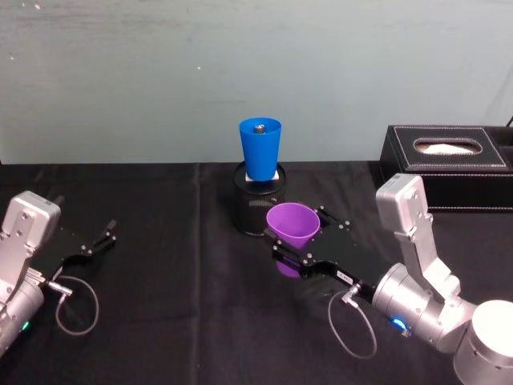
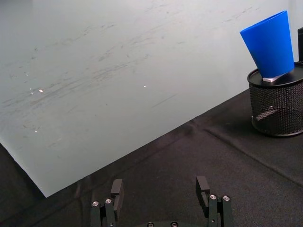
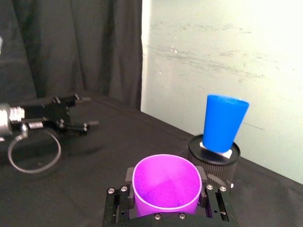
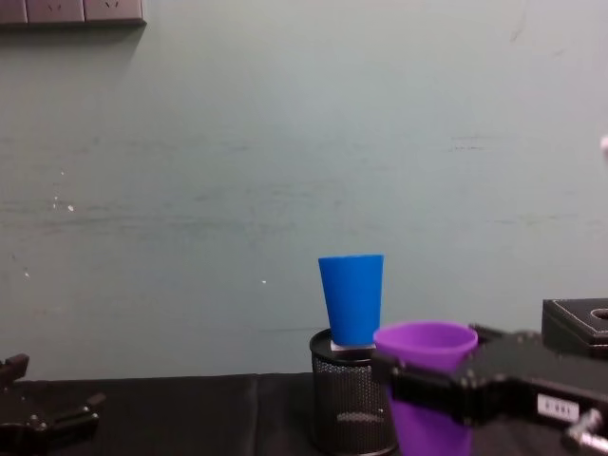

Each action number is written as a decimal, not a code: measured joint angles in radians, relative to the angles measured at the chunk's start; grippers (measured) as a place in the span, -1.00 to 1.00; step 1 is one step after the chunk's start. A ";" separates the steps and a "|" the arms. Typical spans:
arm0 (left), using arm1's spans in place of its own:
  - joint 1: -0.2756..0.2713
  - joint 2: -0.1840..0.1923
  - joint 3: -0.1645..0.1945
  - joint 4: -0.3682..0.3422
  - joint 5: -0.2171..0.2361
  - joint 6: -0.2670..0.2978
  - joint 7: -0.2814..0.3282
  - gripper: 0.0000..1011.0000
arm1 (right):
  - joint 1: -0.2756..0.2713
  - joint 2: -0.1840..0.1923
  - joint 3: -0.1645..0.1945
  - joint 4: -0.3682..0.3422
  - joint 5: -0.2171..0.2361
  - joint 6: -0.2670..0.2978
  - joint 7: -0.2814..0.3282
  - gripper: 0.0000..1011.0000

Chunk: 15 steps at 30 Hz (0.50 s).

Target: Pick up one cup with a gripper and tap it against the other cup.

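Note:
The purple cup [image 1: 292, 224] stands upright between the jaws of my right gripper [image 1: 303, 239], which is shut on it just in front of the pen holder. From the right wrist the purple cup [image 3: 165, 184] shows its open mouth; from the chest the purple cup [image 4: 426, 380] appears beside the blue one, in my right gripper [image 4: 446, 389]. The blue cup [image 1: 260, 148] sits upright on top of a black mesh pen holder [image 1: 260, 200]; the blue cup [image 4: 351, 299] and the blue cup [image 3: 222, 122] stand apart from the purple one. My left gripper [image 1: 103, 238] rests open at the left.
A black tissue box [image 1: 447, 164] stands at the back right. Black cloth [image 1: 176, 321] covers the table, with a pale wall behind. A cable loop [image 1: 76, 305] hangs by my left arm. The mesh holder [image 2: 277, 101] and blue cup [image 2: 271, 43] show from the left wrist.

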 joint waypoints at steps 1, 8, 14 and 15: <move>0.000 0.000 0.000 0.000 0.000 0.000 0.000 0.98 | 0.000 0.000 0.000 0.000 0.000 0.000 0.000 0.45; 0.000 0.000 0.000 0.000 0.000 0.000 0.000 0.98 | 0.012 0.006 0.015 -0.064 0.056 0.087 0.016 0.45; 0.000 0.000 0.000 0.000 0.000 0.000 0.000 0.98 | 0.023 0.015 0.011 -0.092 0.078 0.117 0.014 0.45; 0.000 0.000 0.000 0.000 0.000 0.000 0.000 0.98 | 0.024 0.016 0.010 -0.094 0.079 0.118 0.013 0.45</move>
